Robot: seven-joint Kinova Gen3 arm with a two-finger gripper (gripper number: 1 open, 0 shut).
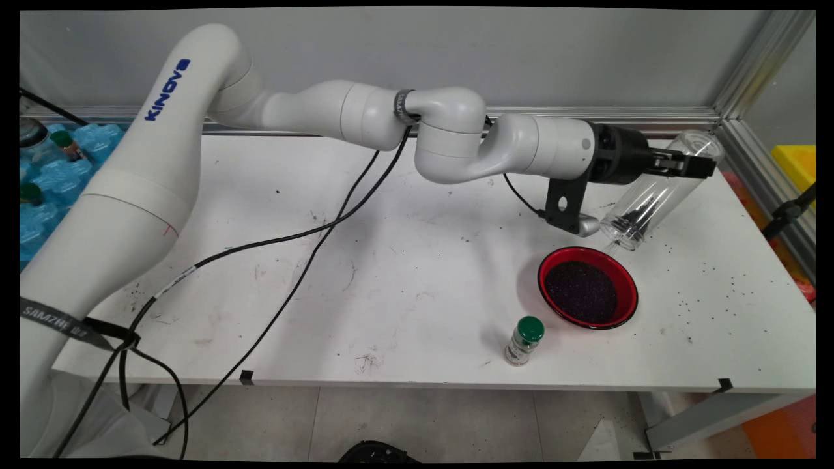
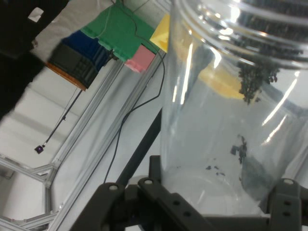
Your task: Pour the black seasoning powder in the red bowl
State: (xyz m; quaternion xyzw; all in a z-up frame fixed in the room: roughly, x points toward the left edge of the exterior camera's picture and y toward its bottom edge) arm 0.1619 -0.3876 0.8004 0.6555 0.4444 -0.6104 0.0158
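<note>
Your gripper (image 1: 684, 163) has its fingers clamped on a clear jar (image 1: 658, 195), tipped mouth-down just above the far rim of the red bowl (image 1: 625, 277). A few dark grains cling near the jar's mouth (image 2: 255, 79); the bowl holds a bed of them. A small green-capped bottle (image 1: 524, 340) stands upright near the bowl.

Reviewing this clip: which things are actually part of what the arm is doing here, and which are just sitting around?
In use:
- claw, shut on the clear plastic jar, which is tilted mouth-down
- dark granules gathered near the jar's mouth
- red bowl of dark granules, below the jar's mouth

Lying about:
- small green-capped bottle, upright in front of the bowl
- granules scattered on the white table
</note>
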